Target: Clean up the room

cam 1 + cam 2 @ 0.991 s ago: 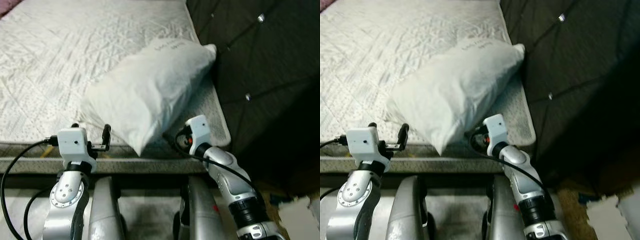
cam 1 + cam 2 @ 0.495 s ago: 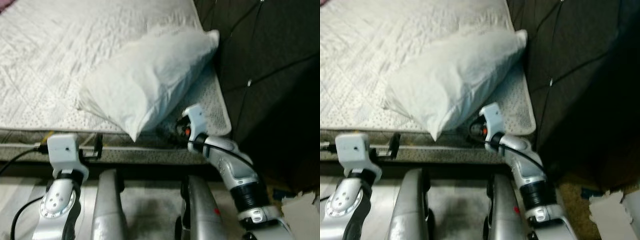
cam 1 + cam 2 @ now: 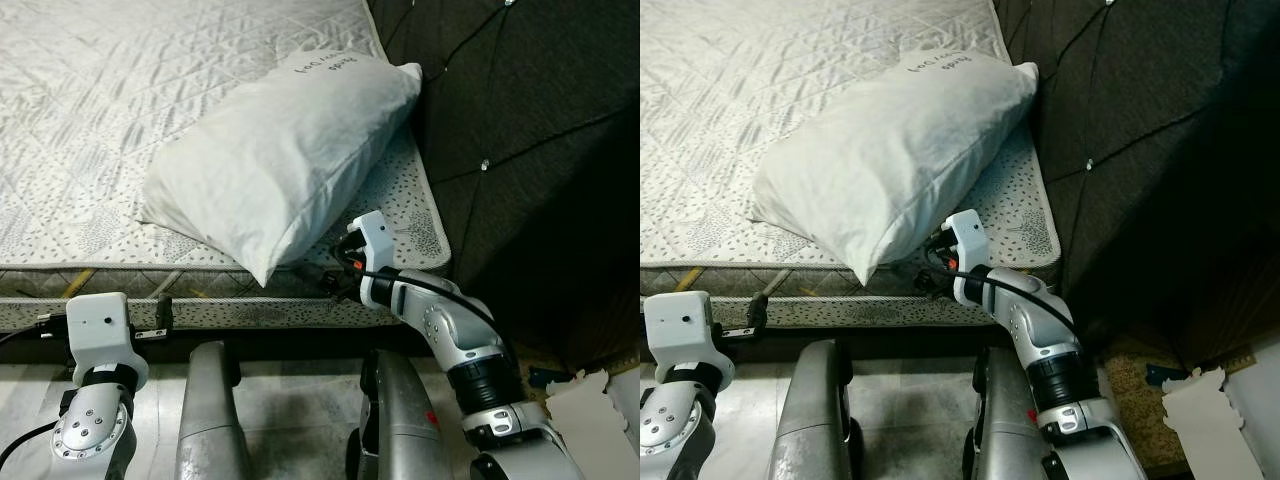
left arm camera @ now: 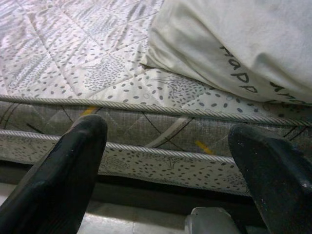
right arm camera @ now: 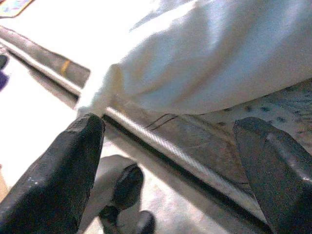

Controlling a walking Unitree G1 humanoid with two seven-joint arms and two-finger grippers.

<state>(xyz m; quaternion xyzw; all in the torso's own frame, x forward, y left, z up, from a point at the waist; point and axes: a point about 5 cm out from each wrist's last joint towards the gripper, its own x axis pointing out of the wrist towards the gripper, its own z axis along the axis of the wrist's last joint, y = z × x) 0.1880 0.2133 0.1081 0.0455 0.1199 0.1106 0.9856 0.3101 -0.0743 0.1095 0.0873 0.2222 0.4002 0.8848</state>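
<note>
At the long side edge of the bare mattress [image 3: 150, 110], we stand with both arms raised toward a white pillow [image 3: 280, 150] that lies slantwise near the mattress corner, its far end against the dark tufted headboard [image 3: 520, 150] and its near corner overhanging the piped edge. Our right arm bends at the elbow and reaches inward, bringing the right gripper [image 5: 170, 165] up to the mattress side just below that overhanging corner; its two black fingers [image 5: 53, 180] are spread wide and grip nothing, the pillow's underside hanging between and beyond them. Our left arm is held low and upright before the mattress side, well left of the pillow; the left gripper [image 4: 170, 170] also stands wide apart and empty, aimed at the mattress piping. Torn paper [image 3: 600, 405] lies on the floor at far right.
</note>
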